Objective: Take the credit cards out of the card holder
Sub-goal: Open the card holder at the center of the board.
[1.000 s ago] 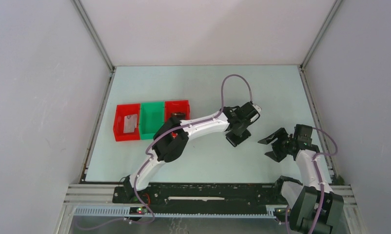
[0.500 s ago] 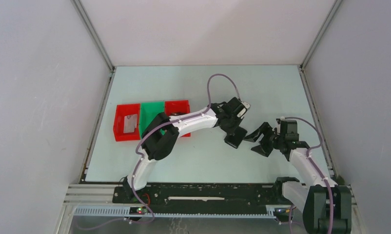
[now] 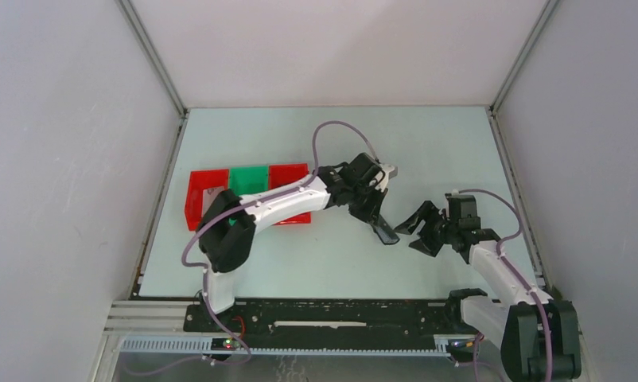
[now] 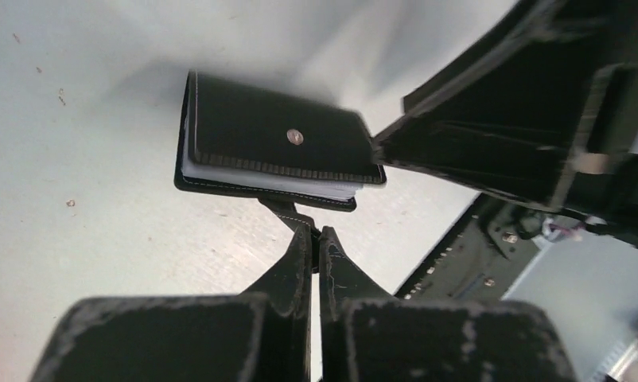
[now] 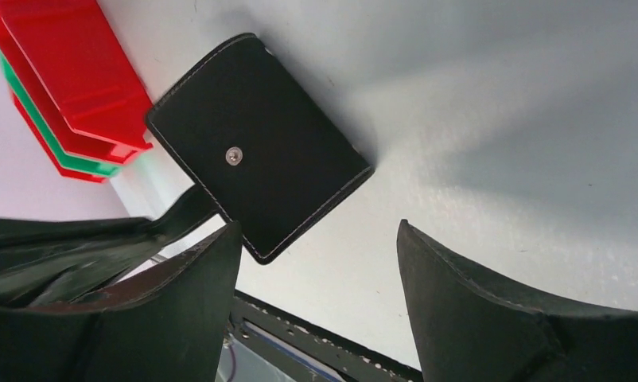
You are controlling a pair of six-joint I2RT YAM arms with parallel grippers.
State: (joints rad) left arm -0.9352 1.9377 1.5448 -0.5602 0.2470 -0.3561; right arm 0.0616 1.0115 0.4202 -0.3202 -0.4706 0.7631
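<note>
The card holder [image 4: 278, 147] is a folded black wallet with a metal snap, hanging by its small tab [image 4: 286, 212]. My left gripper [image 4: 316, 232] is shut on that tab. Pale edges of the credit cards [image 4: 260, 177] show between the two panels. From above, the holder [image 3: 388, 235] is a thin dark shape under the left gripper [image 3: 377, 223]. My right gripper [image 3: 422, 228] stands open just right of it. In the right wrist view the holder [image 5: 260, 167] lies ahead and left of the open right gripper [image 5: 317, 239], outside its fingers.
A row of plastic trays, red [image 3: 198, 199], green [image 3: 248, 177] and red [image 3: 290, 171], stands at the left of the table, partly under the left arm. They show again, red [image 5: 69, 72], in the right wrist view. The black base rail [image 3: 340, 312] runs along the near edge.
The left gripper, still closed on the tab, has risen and turned with the holder, which now hangs edge-on. The right gripper has moved left, close to the holder.
</note>
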